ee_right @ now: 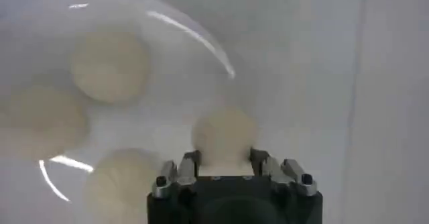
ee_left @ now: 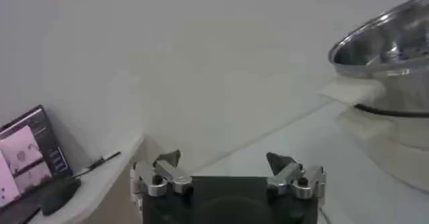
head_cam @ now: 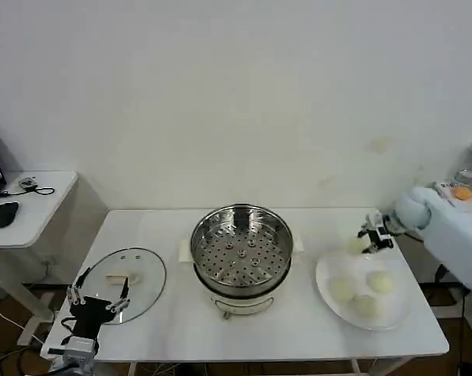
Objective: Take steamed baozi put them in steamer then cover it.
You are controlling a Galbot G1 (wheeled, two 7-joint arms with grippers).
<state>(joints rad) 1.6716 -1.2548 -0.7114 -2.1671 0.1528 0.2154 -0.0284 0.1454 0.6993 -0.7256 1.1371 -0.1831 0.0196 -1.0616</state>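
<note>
Head view: the steamer [head_cam: 241,252] sits at centre frame on the white table [head_cam: 173,321], its holed tray bare. The lid [head_cam: 125,275] lies flat at lower left, its bar handle running roughly left to right across the frame. The left gripper [head_cam: 99,301] hovers at the lid's near edge, fingers spread wide, holding nothing. At right, three buns [head_cam: 367,291] rest on the plate [head_cam: 328,266]; a fourth bun [head_cam: 357,245] sits at the plate's upper-left rim, between the fingers of the right gripper [head_cam: 375,238]. Left wrist view: the left gripper [ee_left: 228,172] shows at bottom centre, fingers well apart and empty; the steamer [ee_left: 385,44] fills the upper right, with its pale base below. Right wrist view: the right gripper [ee_right: 222,161] at bottom centre has its fingers set close on either side of one bun [ee_right: 223,133], apparently gripping it; three other buns [ee_right: 109,64] lie on the plate [ee_right: 188,51] at left. Judgement: the buns look light, soft and easily dented, with a smooth, maybe tacky skin, so a gentle squeeze across the widest part seems right. They are round with no clear long axis, so approach angle matters little. The lid is likely heavier, stiff, breakable and slippery on the glass; the bar handle is the place to grip, with the fingers across its short side.
</note>
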